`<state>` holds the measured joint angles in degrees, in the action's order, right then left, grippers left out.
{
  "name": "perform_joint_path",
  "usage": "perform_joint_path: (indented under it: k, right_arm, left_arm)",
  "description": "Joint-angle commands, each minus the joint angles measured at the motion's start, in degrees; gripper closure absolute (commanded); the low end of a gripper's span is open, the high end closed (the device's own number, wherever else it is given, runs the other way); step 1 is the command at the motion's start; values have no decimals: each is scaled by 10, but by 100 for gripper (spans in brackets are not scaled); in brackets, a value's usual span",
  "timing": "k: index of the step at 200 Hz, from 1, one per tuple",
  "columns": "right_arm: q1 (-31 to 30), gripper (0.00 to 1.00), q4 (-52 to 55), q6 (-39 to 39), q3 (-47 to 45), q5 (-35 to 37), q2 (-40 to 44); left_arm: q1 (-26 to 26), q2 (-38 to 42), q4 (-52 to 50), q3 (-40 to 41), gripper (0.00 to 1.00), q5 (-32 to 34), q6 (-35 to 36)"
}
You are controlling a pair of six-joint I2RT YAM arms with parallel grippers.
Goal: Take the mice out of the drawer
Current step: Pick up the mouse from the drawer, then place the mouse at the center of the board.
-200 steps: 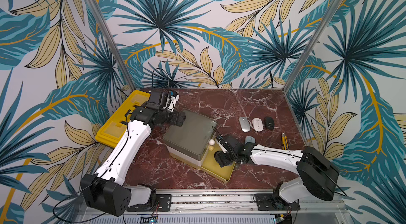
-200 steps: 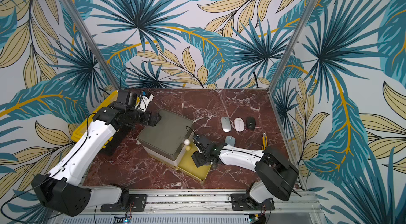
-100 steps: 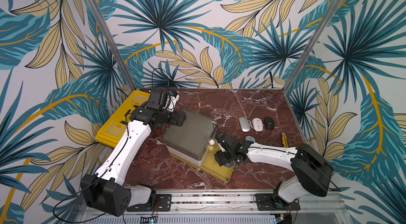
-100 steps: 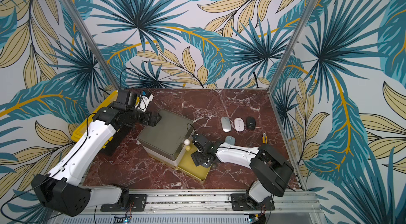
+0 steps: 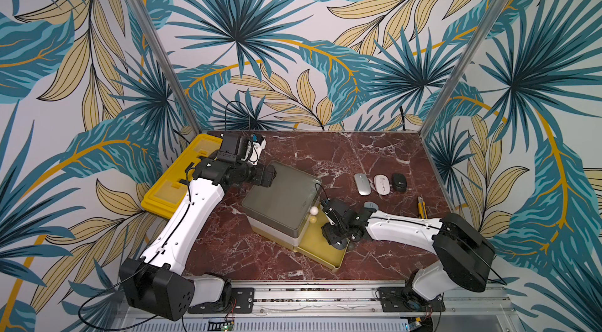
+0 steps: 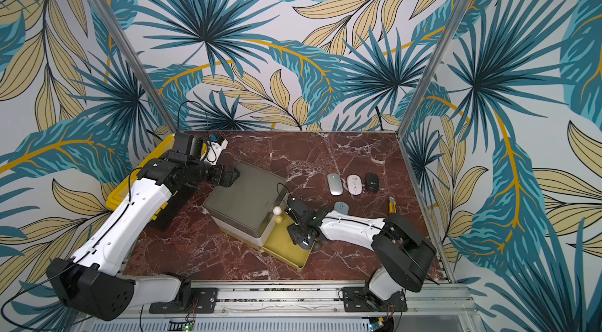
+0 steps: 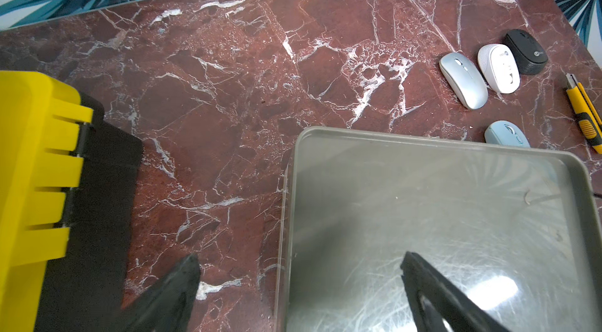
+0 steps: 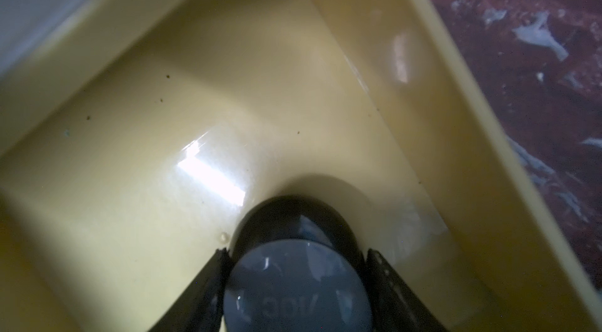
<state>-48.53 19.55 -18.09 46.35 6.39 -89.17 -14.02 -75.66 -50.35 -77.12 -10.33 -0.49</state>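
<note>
- Currently the right gripper (image 8: 297,253) is clamped on the dark grey mouse (image 8: 298,291), with one finger against each side of it.
- That mouse is low inside the drawer (image 8: 374,53), near one of its corners. Whether it rests on the drawer floor or is lifted off it cannot be told.
- The yellowish drawer (image 5: 338,265) stands pulled out of the bottom of the grey drawer unit (image 5: 280,203), and the right arm reaches into it from the table's right side.
- Two small round knobs (image 5: 313,210) show at the unit's front edge, just beside the right wrist.
- The left gripper (image 7: 298,257) is spread wide and holds nothing. One finger hangs over the unit's flat top (image 7: 423,216), the other over the bare marble table (image 7: 228,86).
- The pale blue mouse (image 5: 370,206) lies on the table just behind the right arm.
- Farther back, the silver mouse (image 5: 362,183), the white mouse (image 5: 381,184) and the black mouse (image 5: 399,182) lie side by side in a row.
- A yellow-black utility knife (image 5: 422,208) lies near the table's right edge.
- A yellow case (image 5: 182,183) sits at the table's left edge, behind the left arm.
</note>
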Motion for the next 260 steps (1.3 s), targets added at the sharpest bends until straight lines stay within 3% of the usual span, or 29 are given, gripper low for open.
perform_joint_path:
  k: [1,61,131,171,202,260]
  right_arm:
    - [-2,59,26,-11,-2,12,7]
    - [-2,70,42,-34,13,44,110]
    - [20,68,197,-63,105,163,209]
    - [160,67,250,-99,94,182,254]
    - [273,67,212,-117,31,164,298]
    - [373,67,151,-137,-24,148,238]
  left_arm:
    - [5,12,11,16,0,-7,-1]
    - [6,10,13,16,0,-12,-1]
    - [6,9,15,19,0,-20,-1]
    - [7,13,15,22,1,-24,-2]
    - [7,15,16,25,1,-27,-3]
    - [7,24,21,27,0,-15,-1]
